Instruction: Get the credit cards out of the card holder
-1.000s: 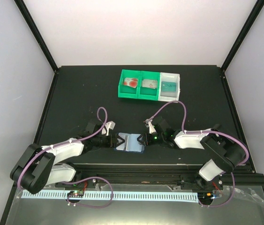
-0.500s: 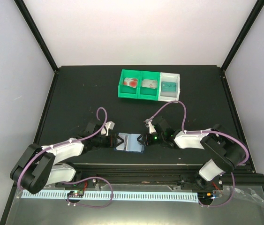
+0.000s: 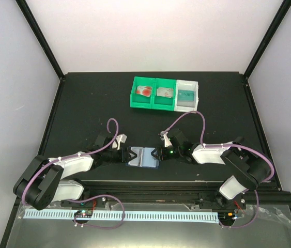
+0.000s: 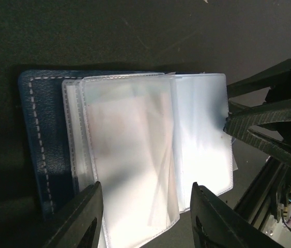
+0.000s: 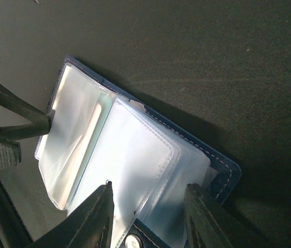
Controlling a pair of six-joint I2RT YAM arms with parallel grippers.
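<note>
The navy card holder [image 3: 143, 156] lies open near the table's front edge, its clear pockets fanned out. My left gripper [image 3: 130, 154] is open at its left edge and my right gripper [image 3: 157, 154] is open at its right edge. In the left wrist view the open gripper [image 4: 148, 217] straddles the pale pockets [image 4: 129, 150]. In the right wrist view the open gripper [image 5: 148, 214] straddles the pockets [image 5: 129, 160] over the navy cover [image 5: 228, 175]. I see no card in the pockets. The white card with red circles [image 3: 144, 91], the greyish card [image 3: 164, 92] and the teal card [image 3: 186, 95] lie in the trays.
A green two-compartment tray [image 3: 135, 101] and a white tray [image 3: 196, 88] stand side by side at the back middle. The black metal frame rail [image 3: 150, 186] runs just in front of the holder. Purple cables loop over both arms.
The left arm's elbow has shifted slightly. The grippers and the card holder stay where they were.
</note>
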